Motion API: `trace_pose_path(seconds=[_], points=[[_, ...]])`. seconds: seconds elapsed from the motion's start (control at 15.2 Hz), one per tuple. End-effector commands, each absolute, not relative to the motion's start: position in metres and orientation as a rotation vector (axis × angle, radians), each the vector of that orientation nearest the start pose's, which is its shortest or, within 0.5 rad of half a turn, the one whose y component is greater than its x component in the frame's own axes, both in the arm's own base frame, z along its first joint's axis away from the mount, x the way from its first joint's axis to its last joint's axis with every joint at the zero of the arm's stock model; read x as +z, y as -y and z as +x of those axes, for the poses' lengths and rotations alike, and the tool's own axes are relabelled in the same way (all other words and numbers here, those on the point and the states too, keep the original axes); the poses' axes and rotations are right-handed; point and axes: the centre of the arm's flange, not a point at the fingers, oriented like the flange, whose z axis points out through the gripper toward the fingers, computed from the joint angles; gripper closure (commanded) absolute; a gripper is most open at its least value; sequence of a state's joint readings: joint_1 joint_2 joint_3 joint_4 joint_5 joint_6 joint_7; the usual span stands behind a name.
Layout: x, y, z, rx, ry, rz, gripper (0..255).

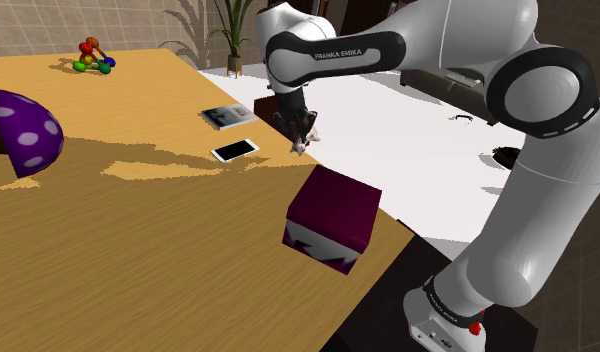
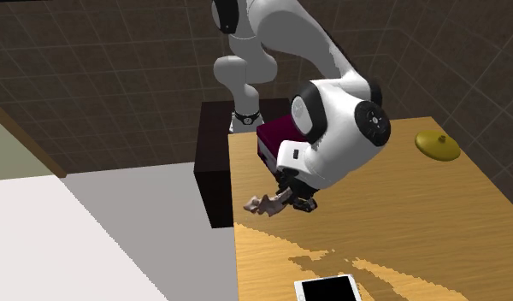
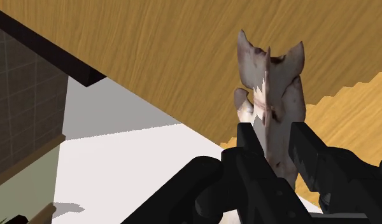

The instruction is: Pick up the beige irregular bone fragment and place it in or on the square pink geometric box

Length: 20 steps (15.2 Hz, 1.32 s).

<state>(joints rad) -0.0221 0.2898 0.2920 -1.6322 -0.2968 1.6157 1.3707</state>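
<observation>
The surface point(image 1: 138, 250) is a flat slab with a light wood grain and a straight, dark-faced edge; beyond that edge lies a plain white floor point(image 1: 428, 140). The bone fragment point(image 3: 272, 102) is pale beige, mottled with grey-brown, irregular in outline and ending in two jagged prongs at its far end. The box point(image 1: 333, 215) is a square-cornered block, dark plum rather than pink, with smooth faces and a white zigzag marking low on its side; it stands at the surface's corner nearest the stand, close to the edge. The pincer point(image 3: 277, 137) is all black and set narrow; its two fingers point(image 3: 250, 137) clamp the fragment's lower end between them, and the pronged end projects past the tips. In the second exterior view the pincer point(image 2: 293, 198) carries the fragment point(image 2: 268, 204) in the air, over the wood just inside the surface's edge, close to the box point(image 2: 276, 137). In the shoulder view a flat white-rimmed phone point(image 1: 234, 150) with a black screen lies just beside that edge, near the fragment point(image 1: 304, 143); bare wood lies between the phone and the box.
</observation>
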Motion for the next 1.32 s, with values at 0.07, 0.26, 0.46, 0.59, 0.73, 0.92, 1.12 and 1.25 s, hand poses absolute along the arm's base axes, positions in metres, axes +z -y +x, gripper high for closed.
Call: trace_pose_path(seconds=[0.07,0.26,0.46,0.59,0.73,0.92,1.12,1.25], points=[[0.452,-0.118,0.599,0.081,-1.741,-3.031,255],[0.468,-0.118,0.599,0.081,-1.741,-3.031,255],[0.484,-0.118,0.599,0.081,-1.741,-3.031,255],[0.495,-0.118,0.599,0.081,-1.741,-3.031,255],[0.505,-0.118,0.599,0.081,-1.741,-3.031,255],[0.521,-0.118,0.599,0.081,-1.741,-3.031,255],[0.534,-0.118,0.599,0.081,-1.741,-3.031,255],[0.535,-0.127,0.574,0.081,-1.741,-3.031,255]])
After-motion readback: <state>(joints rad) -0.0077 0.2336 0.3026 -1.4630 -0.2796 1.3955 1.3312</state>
